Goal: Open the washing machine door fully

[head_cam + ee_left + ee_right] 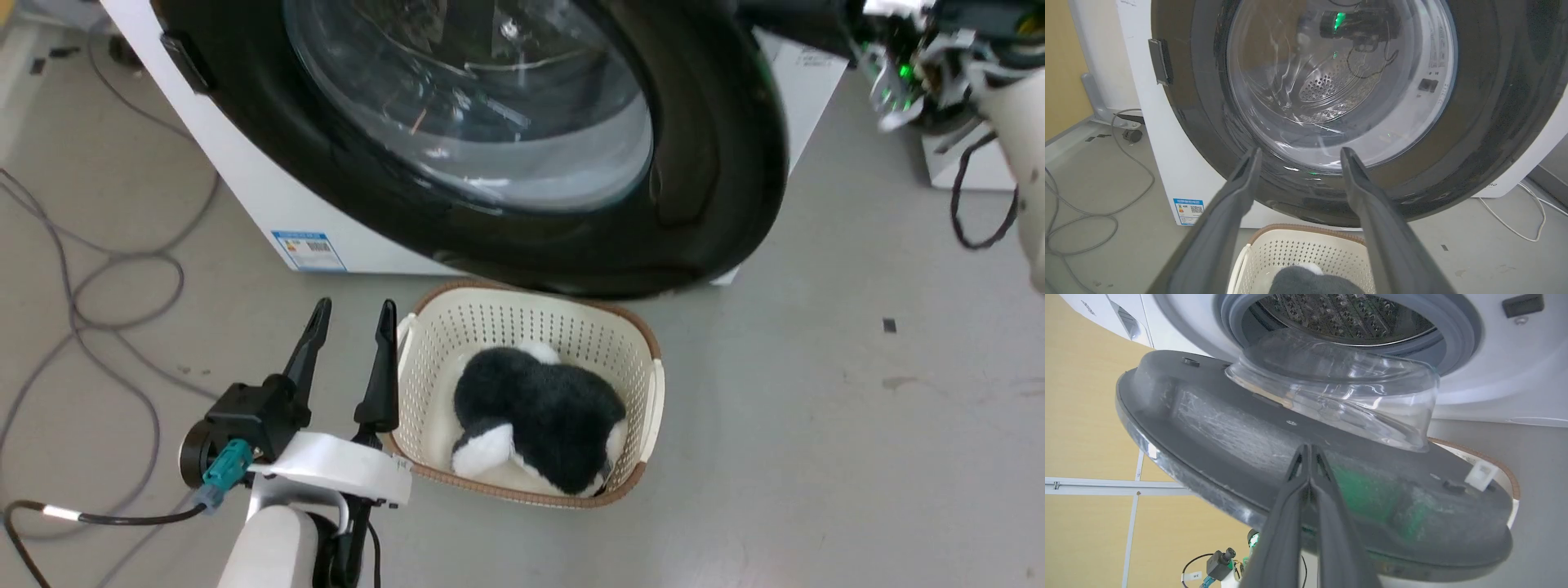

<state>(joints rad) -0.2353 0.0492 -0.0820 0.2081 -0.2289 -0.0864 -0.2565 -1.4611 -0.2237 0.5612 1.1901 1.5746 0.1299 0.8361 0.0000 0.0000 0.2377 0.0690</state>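
The washing machine door (710, 163) hangs partly swung out from the white washing machine (286, 204), its glossy black ring and glass bowl (490, 106) facing me. Seen from the right wrist, its dark grey inner rim (1208, 428) and the bulging bowl (1339, 388) stand away from the steel drum (1347, 314). My right gripper (1308, 447) is shut, its tips against that inner rim just below the bowl. The right forearm (1012, 114) reaches behind the door's free edge. My left gripper (355, 310) is open and empty, low in front of the door (1494, 102).
A cream basket (645, 359) holding a black-and-white plush toy (531, 416) sits on the floor under the door, right beside my left fingers. Grey cables (98, 278) loop over the floor on the left. Another white appliance (963, 163) stands at the far right.
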